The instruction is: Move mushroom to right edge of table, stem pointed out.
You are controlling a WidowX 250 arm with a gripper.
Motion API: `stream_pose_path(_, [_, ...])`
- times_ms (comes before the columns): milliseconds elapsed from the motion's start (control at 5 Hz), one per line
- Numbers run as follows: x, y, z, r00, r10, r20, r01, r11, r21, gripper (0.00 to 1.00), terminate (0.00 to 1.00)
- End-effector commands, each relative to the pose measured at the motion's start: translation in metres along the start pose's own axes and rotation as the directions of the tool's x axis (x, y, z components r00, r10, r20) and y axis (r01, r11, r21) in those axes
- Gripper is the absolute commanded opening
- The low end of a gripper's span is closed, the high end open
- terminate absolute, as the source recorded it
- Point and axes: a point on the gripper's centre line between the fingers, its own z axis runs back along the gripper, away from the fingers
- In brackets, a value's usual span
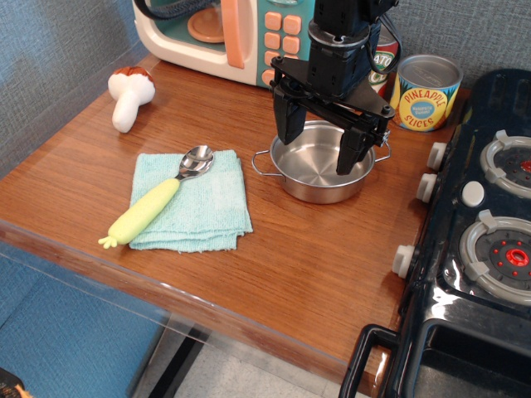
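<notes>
One mushroom point(130, 95) lay on the table point(315, 282) well left of the steel pot point(322, 166), stem toward the camera, so the gripper point(320, 137), hanging wide-jawed and empty over that pot, probably needed to straddle the thick stem crosswise.

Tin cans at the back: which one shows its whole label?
The yellow pineapple slices can, standing right of the black claw. The other can is mostly hidden behind the robot arm, showing only a sliver of its label.
</notes>
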Motion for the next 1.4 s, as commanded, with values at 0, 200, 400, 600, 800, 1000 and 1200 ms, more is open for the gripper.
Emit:
stream_pose_path(0, [0.0, 0.0, 0.0, 1.0, 0.0, 0.0, 0.0, 1.0, 0.0, 1.0, 0.0])
stream_pose_path(200, [0.003, 0.027, 0.011, 0.998, 0.054, 0.038, -0.054, 0.999, 0.005, 1.0, 0.0])
stream_pose_path(400, [0.015, 0.081, 0.018, 0.983, 0.17, 0.075, -0.173, 0.984, 0.035, 1.0, 0.0])
stream_pose_path(600, [0.02, 0.129, 0.019, 0.958, 0.273, 0.082, -0.28, 0.956, 0.084, 1.0, 0.0])
stream_pose_path(800, [0.015, 0.18, 0.009, 0.916, 0.396, 0.068, -0.402, 0.906, 0.131, 1.0, 0.0])
stream_pose_path(1000, [0.0, 0.22, -0.005, 0.88, 0.475, 0.036, -0.473, 0.864, 0.17, 1.0, 0.0])
stream_pose_path(1200, [-0.022, 0.237, -0.013, 0.852, 0.524, 0.006, -0.514, 0.834, 0.2, 1.0, 0.0])
